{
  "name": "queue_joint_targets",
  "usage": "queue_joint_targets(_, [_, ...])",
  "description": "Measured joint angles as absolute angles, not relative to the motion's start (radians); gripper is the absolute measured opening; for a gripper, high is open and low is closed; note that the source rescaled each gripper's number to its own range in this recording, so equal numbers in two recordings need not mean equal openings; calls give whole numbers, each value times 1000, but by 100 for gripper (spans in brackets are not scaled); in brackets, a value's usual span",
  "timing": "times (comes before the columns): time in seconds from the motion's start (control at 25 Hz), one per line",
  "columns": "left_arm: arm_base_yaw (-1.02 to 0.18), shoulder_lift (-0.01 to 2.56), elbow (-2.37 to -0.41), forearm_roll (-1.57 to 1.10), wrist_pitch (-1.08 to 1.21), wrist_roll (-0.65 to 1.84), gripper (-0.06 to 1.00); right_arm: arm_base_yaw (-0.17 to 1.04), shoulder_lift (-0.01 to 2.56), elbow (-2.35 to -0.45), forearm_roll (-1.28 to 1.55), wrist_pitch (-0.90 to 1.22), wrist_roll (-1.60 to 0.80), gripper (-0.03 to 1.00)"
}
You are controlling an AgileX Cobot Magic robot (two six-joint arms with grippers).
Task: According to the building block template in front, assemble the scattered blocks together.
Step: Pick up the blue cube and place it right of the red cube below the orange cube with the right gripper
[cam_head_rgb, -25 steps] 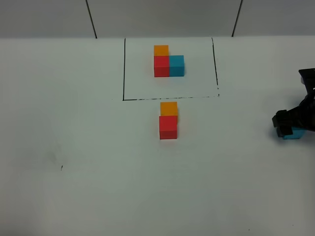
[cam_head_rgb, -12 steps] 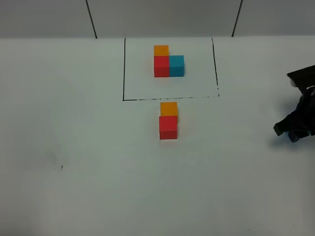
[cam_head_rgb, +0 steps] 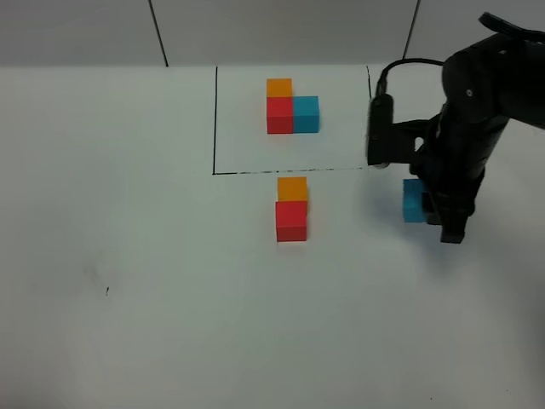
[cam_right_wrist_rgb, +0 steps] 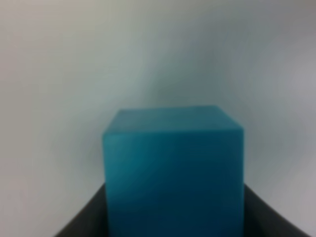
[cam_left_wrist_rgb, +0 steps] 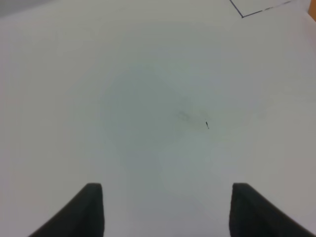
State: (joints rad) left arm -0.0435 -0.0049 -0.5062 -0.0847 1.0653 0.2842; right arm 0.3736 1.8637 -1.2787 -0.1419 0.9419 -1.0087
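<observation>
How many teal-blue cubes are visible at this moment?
2. The template teal-blue cube sits inside the black frame; the loose teal-blue cube is held in the right gripper. None appears hidden.

Right arm (cam_head_rgb: 477, 102) is all matte black, chunky with rounded joints, and a thin black cable (cam_head_rgb: 400, 63) loops off it to a small dark cylinder (cam_head_rgb: 378, 128). Left gripper (cam_left_wrist_rgb: 166, 190) just shows two dark blunt fingers (cam_left_wrist_rgb: 91, 212).

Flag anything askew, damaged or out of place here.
Nothing damaged or spilled. The loose orange cube and red cube sit squarely together; the teal cube is held by the right gripper. Only oddity: a tiny dark mark on the table.
</observation>
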Motion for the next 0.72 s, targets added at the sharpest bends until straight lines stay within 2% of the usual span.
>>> queue_joint_targets(0.4, [-44,-5,-506,-85,1065,284,26,485,2061,-1490,-68,1027,-1065,1])
queue_joint_targets(0.72, [-44,-5,-506,-85,1065,284,26,489,2122,-1531,-22,1015,-1094,1])
